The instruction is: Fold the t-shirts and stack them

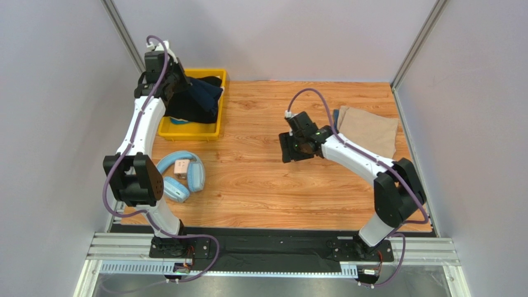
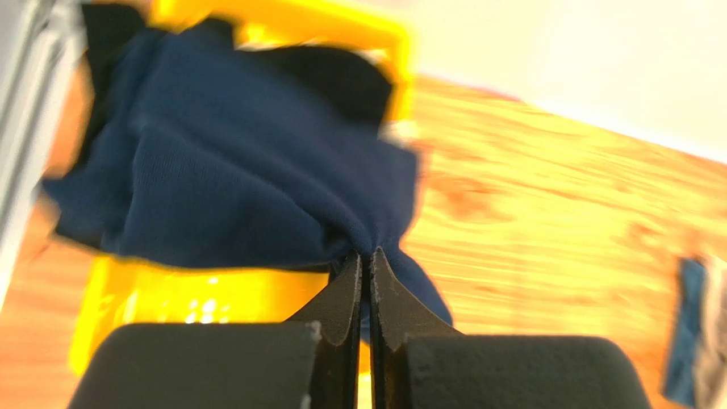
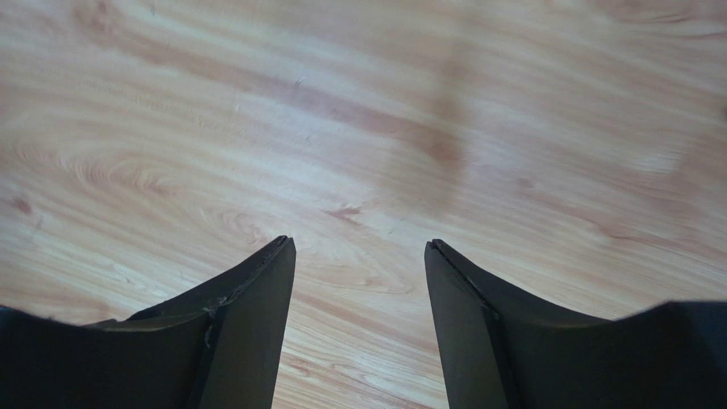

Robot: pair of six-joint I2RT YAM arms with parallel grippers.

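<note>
The left gripper (image 2: 365, 256) has its jaws pinched fully together on a bunched fold of the dark navy t-shirt (image 2: 213, 162), at the lower right edge of the cloth in the left wrist view. In the top view this gripper hangs over the yellow bin (image 1: 189, 131) in the upper left of the frame. The navy shirt lies crumpled there and reaches to the bin's right rim. The black t-shirt (image 2: 337, 77) shows behind it, toward the top of the wrist view, also inside the bin. That view is blurred, so I cannot tell whether the navy cloth is off the bin floor.

The right gripper (image 3: 358, 249) has its jaws well apart with nothing between them, only the bare wood of the table (image 1: 260, 179) beneath. In the top view it sits right of centre, just left of the tan t-shirt (image 1: 369, 131).

The tan shirt lies folded into a neat rectangle in the upper right of the table. A strip of blue cloth shows at its left edge, but I cannot tell what it belongs to.

As I judge it, the task is about a third done: one shirt is folded and placed, and the navy one is gripped but not yet spread out. It has to be laid out, folded and stacked on the tan one, then the black shirt likewise.
</note>
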